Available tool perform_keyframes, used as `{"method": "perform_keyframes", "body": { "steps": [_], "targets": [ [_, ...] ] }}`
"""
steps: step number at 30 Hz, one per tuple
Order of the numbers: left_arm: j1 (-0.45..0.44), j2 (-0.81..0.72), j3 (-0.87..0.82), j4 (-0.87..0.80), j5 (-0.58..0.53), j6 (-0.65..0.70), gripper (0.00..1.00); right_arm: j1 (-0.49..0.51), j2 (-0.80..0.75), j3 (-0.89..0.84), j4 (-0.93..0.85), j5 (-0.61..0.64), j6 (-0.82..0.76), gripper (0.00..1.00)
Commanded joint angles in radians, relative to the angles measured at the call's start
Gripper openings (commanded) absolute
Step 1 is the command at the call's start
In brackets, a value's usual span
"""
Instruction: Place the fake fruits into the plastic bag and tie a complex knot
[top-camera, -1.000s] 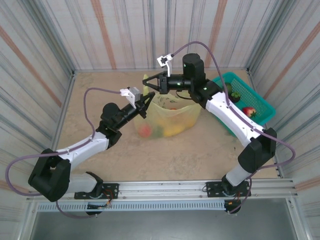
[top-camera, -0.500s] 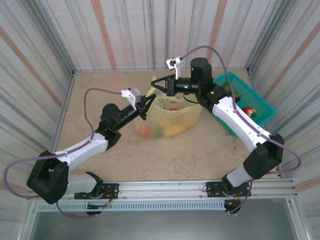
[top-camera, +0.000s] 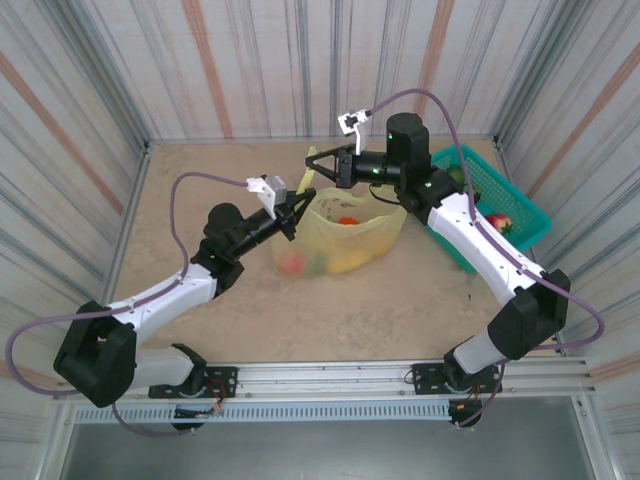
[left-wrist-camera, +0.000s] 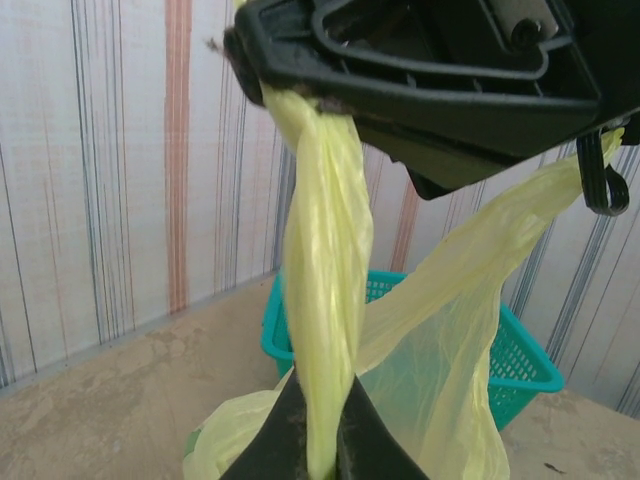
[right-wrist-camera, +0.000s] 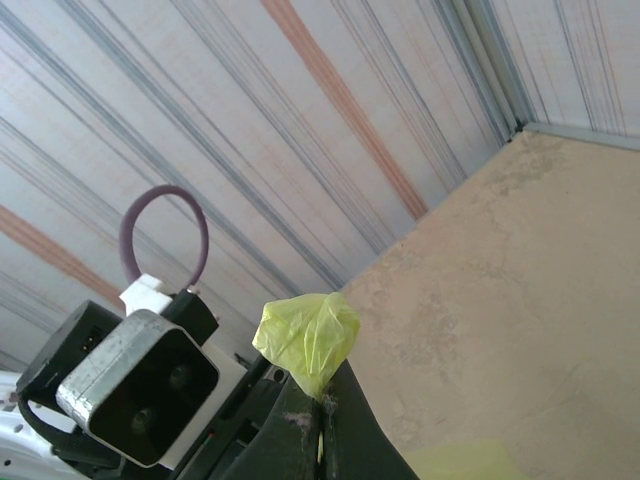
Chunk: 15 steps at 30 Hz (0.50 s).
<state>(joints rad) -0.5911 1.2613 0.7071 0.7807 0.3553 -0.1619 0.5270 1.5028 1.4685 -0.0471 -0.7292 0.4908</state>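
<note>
The left gripper (left-wrist-camera: 322, 405) is pinched shut on one twisted handle (left-wrist-camera: 322, 270) of the plastic bag (top-camera: 350, 238). Its two dark fingers meet around the strand at the bottom of the left wrist view. From there the handle runs almost straight up as a tight, pale yellow-green rope, its long axis near vertical in that view. It ends at the right gripper (top-camera: 313, 171), which is clamped closed on the upper end. In the right wrist view a small crumpled tuft (right-wrist-camera: 306, 338) of the film sticks out past the closed fingertips. From above, the same strand is short and taut between the two grippers, slanting from the left one away toward the back wall. A second handle (left-wrist-camera: 500, 235) slopes off up and to the right, looser and flatter. Below both grippers the bag sits near the middle of the table (top-camera: 200, 190), mouth upward. The fake fruits (top-camera: 345, 262) show through its film: a red-orange one at the left, yellow in the middle, an orange one near the top. A teal basket (top-camera: 490, 180) stands near the bag's right side by the right wall, with a few more fruits in it.
</note>
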Motion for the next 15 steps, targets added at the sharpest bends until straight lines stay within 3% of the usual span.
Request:
{"method": "perform_keyframes", "body": {
  "steps": [1,3,6,10,15],
  "targets": [
    [-0.005,0.016,0.023,-0.035,-0.001,-0.010,0.09,-0.018,-0.045,-0.009,0.073,0.031,0.025,0.00],
    [-0.004,0.015,0.024,-0.035,-0.002,-0.008,0.09,-0.018,-0.045,-0.011,0.073,0.031,0.023,0.00],
    [-0.005,0.004,0.025,-0.043,-0.003,0.002,0.00,-0.019,-0.054,-0.020,0.065,0.039,0.016,0.00],
    [-0.006,-0.021,0.010,-0.045,-0.010,0.025,0.00,-0.034,-0.088,-0.065,0.048,0.118,0.004,0.01],
    [-0.007,-0.044,0.039,-0.205,-0.067,0.070,0.00,-0.022,-0.064,-0.011,-0.106,0.154,-0.087,0.05]
  ]
}}
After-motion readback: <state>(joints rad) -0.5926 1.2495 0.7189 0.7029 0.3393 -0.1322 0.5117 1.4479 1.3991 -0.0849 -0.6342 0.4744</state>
